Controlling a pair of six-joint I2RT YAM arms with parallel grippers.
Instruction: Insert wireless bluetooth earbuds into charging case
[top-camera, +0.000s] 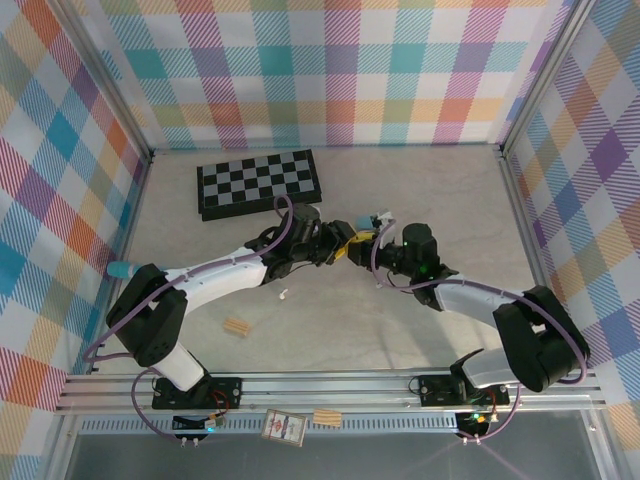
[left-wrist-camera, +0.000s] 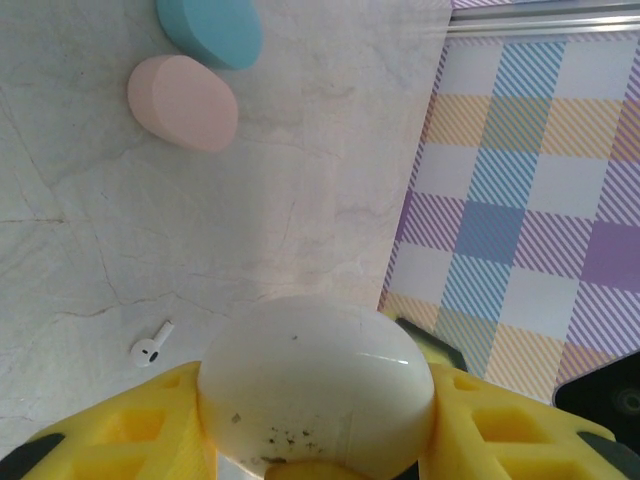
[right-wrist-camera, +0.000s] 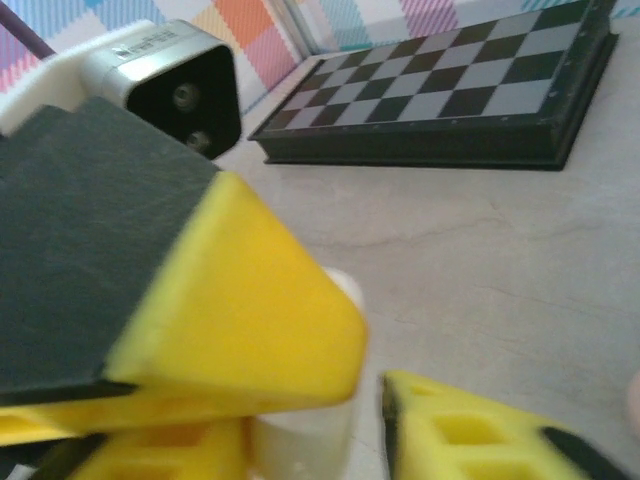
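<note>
A single white earbud (left-wrist-camera: 150, 346) is seen lying on the surface (left-wrist-camera: 300, 200) to the left of the left claw (left-wrist-camera: 315, 425). It is near the claw's left finger but apart from it. The left claw is closed on a white case (left-wrist-camera: 318, 350), which is held between its yellow fingers with the rounded end forward.

From above, a wooden block (top-camera: 237, 327) is found farther left of this claw than the earbud, on the near side. Ahead of the claw and to its left, a pink case (left-wrist-camera: 183, 102) and a blue case (left-wrist-camera: 210, 28) are set just beside each other, well apart from the earbud. The plaid wall (left-wrist-camera: 520, 200) is met ahead and to the right.

The right claw (right-wrist-camera: 315, 435) is set facing the left one. Its yellow fingers are seen on either side of the white case, with a thin gap at the right finger. Whether the case is gripped cannot be told, since most of it is covered by the left claw's finger. A checkerboard (right-wrist-camera: 450, 100) lies on the surface beyond the right claw.
</note>
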